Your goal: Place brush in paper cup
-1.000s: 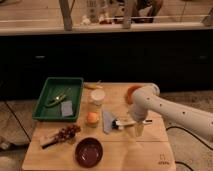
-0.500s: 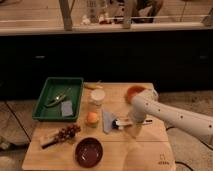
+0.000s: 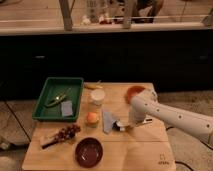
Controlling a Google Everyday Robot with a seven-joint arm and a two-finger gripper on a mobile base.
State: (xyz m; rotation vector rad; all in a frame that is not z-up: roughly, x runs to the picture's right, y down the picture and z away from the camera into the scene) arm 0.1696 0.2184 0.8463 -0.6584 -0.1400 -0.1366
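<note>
While gripper closes on the brush mid-table: one brush, one paper cup.

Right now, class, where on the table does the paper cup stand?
In the camera view the paper cup stands near the table's middle, just right of the green tray and behind the orange; the hand is lower right of it.
</note>
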